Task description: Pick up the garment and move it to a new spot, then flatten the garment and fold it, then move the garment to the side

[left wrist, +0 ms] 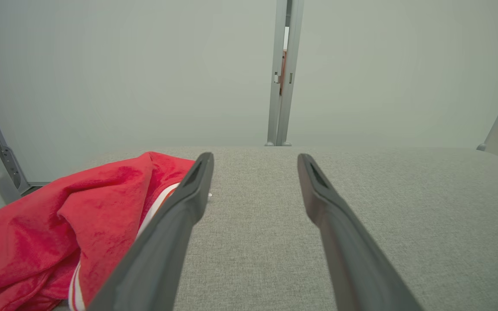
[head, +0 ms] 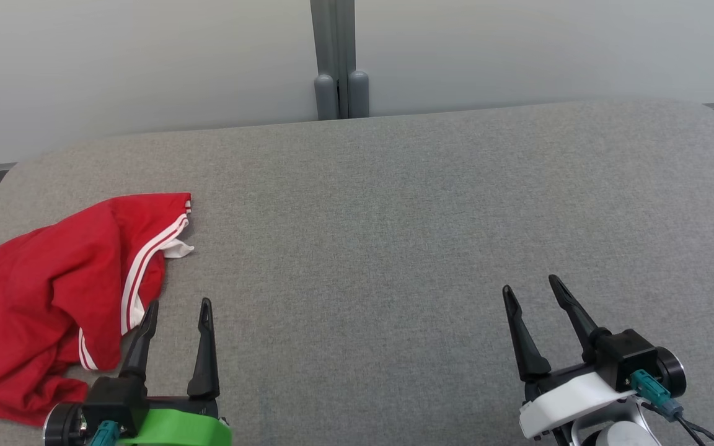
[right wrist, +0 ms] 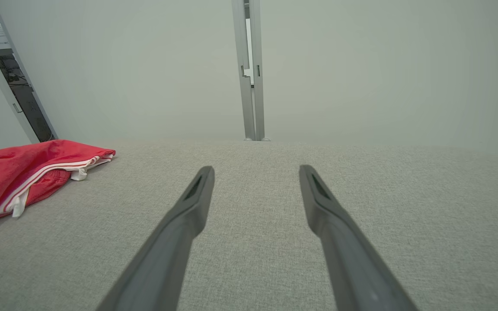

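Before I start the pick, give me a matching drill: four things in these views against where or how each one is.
Things:
1. garment
2. left gripper
3. right gripper
4. grey post

Place or state:
a. open, over the bare grey surface at the right
b. crumpled at the left edge
c. upright behind the far edge
d. open, close beside the red cloth

Pairs: 1-b, 2-d, 3-a, 4-c
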Controlling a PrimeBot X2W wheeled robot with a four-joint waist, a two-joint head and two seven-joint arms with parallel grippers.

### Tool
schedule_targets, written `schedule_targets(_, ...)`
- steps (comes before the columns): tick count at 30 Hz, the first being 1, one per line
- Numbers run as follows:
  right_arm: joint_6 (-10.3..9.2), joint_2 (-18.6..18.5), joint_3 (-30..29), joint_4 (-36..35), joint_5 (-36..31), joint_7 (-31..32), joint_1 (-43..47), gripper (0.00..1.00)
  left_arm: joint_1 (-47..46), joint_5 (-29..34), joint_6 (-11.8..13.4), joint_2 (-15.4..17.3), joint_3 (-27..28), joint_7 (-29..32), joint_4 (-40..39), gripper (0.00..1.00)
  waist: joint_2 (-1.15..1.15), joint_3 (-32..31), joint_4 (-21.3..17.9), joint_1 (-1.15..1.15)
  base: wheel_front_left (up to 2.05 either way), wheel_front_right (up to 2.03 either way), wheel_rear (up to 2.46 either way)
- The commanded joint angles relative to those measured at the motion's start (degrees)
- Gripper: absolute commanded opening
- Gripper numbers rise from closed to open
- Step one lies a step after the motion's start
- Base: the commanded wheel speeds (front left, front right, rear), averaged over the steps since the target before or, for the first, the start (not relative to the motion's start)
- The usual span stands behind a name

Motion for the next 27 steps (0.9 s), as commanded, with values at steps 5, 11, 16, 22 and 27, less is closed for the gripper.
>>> schedule_targets(5,0.02,-0.2,0.0,-0.1,-0.5,-0.2,0.3,1.00,0.4,1.0,0.0,0.4,-0.2,-0.2,-0.1,1.00,0.00,0.2,0.1,0.00,0.00,0.00,0.00)
schedule_targets(11,0.02,-0.2,0.2,0.0,-0.7,-0.2,0.4,1.00,0.2,1.0,-0.1,0.4,-0.4,-0.2,0.1,1.00,0.00,0.2,0.3,0.00,0.00,0.00,0.00)
schedule_targets(16,0.02,-0.2,0.4,0.1,-0.7,-0.2,0.5,1.00,0.1,1.0,0.0,0.4,-0.4,-0.2,0.1,1.00,0.00,0.2,0.5,0.00,0.00,0.00,0.00)
schedule_targets(22,0.02,-0.2,0.2,0.0,-1.0,-0.2,0.8,1.00,-0.2,1.0,0.5,0.4,-0.7,-0.2,0.3,1.00,0.00,0.2,1.6,0.00,0.00,0.00,0.00)
schedule_targets(27,0.02,-0.2,0.4,0.0,-1.1,-0.2,1.3,1.00,-0.3,0.6,0.7,0.4,-1.3,-0.2,0.5,1.00,0.00,0.1,4.0,0.00,0.00,0.00,0.00)
